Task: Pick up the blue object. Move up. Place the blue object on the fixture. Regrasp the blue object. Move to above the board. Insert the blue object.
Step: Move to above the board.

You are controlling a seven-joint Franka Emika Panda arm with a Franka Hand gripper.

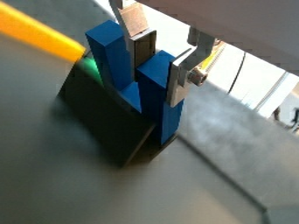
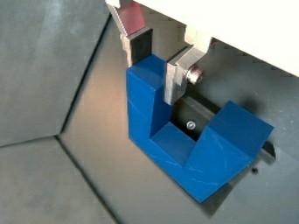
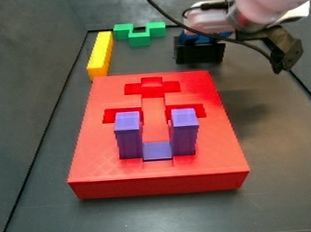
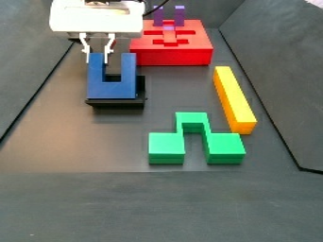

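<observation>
Positioned over the fixture [image 4: 116, 98], the end effector [image 4: 97, 49] has its silver fingers [image 2: 177, 74] set narrowly on either side of one upright prong of the blue object [image 2: 187, 131], the pads at or against its faces. That block stands prongs-up in the fixture's trough, seen in both wrist views [image 1: 131, 79]. Farther out on the dark surface [image 4: 76, 189] lie the red board [image 3: 153, 138] carrying a purple U-block [image 3: 150, 131], a yellow bar [image 4: 233, 96] and a green block [image 4: 192, 140].
</observation>
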